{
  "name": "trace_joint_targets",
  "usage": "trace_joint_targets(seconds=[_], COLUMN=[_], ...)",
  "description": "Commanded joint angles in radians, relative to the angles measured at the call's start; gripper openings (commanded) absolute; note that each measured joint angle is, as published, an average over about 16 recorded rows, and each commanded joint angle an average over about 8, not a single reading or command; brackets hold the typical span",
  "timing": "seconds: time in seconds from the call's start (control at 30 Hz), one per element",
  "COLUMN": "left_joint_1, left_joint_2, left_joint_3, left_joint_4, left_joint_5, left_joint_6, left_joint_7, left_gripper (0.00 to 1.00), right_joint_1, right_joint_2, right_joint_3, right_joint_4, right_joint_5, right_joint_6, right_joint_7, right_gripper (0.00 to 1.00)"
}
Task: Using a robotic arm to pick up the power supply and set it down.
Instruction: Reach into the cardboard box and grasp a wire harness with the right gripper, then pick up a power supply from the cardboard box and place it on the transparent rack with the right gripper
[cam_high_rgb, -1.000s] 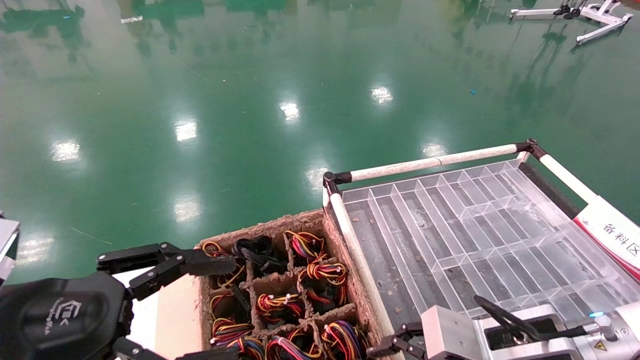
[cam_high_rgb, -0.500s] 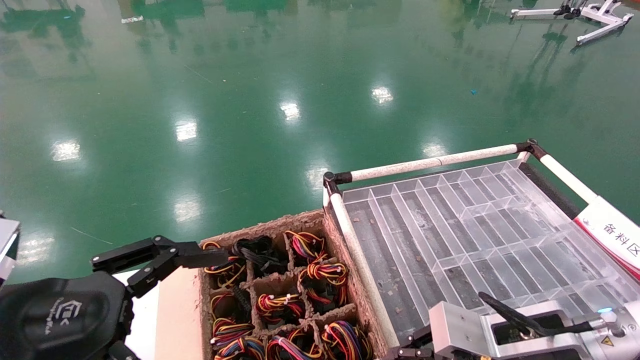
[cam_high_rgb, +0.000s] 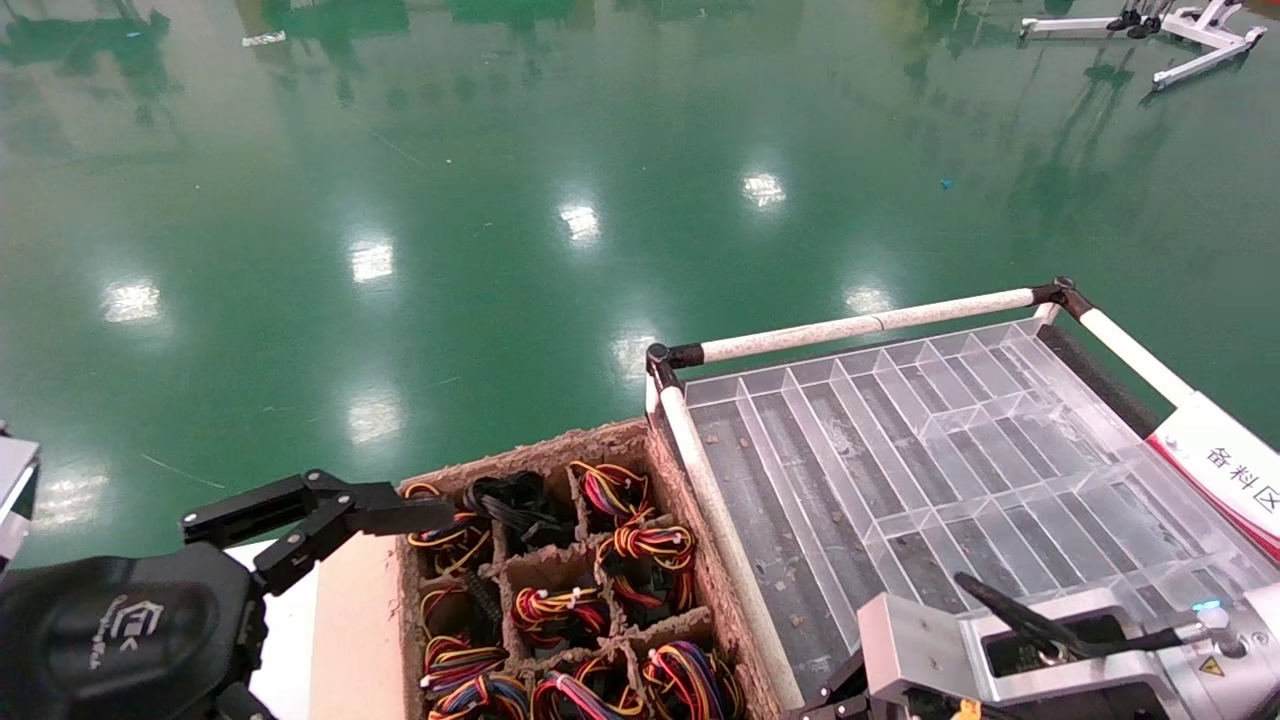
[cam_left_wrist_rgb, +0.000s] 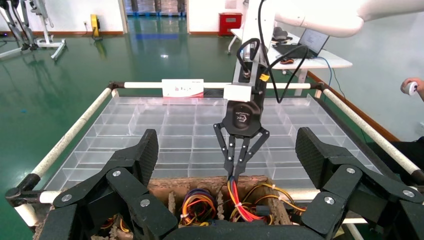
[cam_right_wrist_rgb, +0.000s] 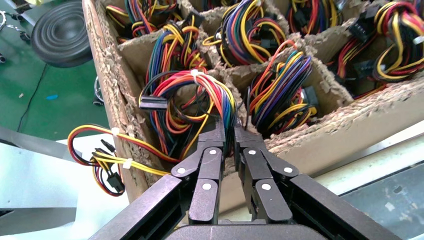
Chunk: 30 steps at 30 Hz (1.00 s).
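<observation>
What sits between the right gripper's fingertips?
The right gripper pinches wires of a power supply in the cardboard tray, per the right wrist view.

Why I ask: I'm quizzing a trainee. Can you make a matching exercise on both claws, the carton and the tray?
Things:
1. left claw
2. right claw
3. cardboard carton
4. divider tray

States:
a. clear plastic
b. shut on the power supply wires
c. open wide
d. brown, cells holding wire bundles

Pairs: 1-c, 2-b, 3-d, 4-a.
</observation>
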Motion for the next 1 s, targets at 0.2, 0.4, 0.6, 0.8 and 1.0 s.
trace_joint_targets(seconds=[0.2,0.4,0.6,0.8,1.0], left_joint_1=[0.000,0.000,0.000,0.000,0.000], left_joint_2=[0.000,0.000,0.000,0.000,0.000], left_joint_3=[0.000,0.000,0.000,0.000,0.000], left_joint_4=[0.000,0.000,0.000,0.000,0.000], left_joint_5=[0.000,0.000,0.000,0.000,0.000], left_joint_6=[0.000,0.000,0.000,0.000,0.000], left_joint_7=[0.000,0.000,0.000,0.000,0.000], left_gripper=[1.00,1.00,1.00,1.00,1.00], right_joint_1=[0.032,0.084,0.176,0.310,0.454], right_joint_2=[0.017,0.037,0.045,0.033,-0.005], right_joint_3=[0.019,0.069,0.115,0.143,0.138], right_joint_4=[0.007,0.023,0.031,-0.004,-0.116], right_joint_5=[0.059,0.168,0.249,0.267,0.226], right_joint_6=[-0.002,-0.002,0.001,0.005,-0.004], right_joint_7=[0.008,0.026,0.049,0.062,0.027], right_gripper=[0.00,0.00,0.00,0.00,0.00])
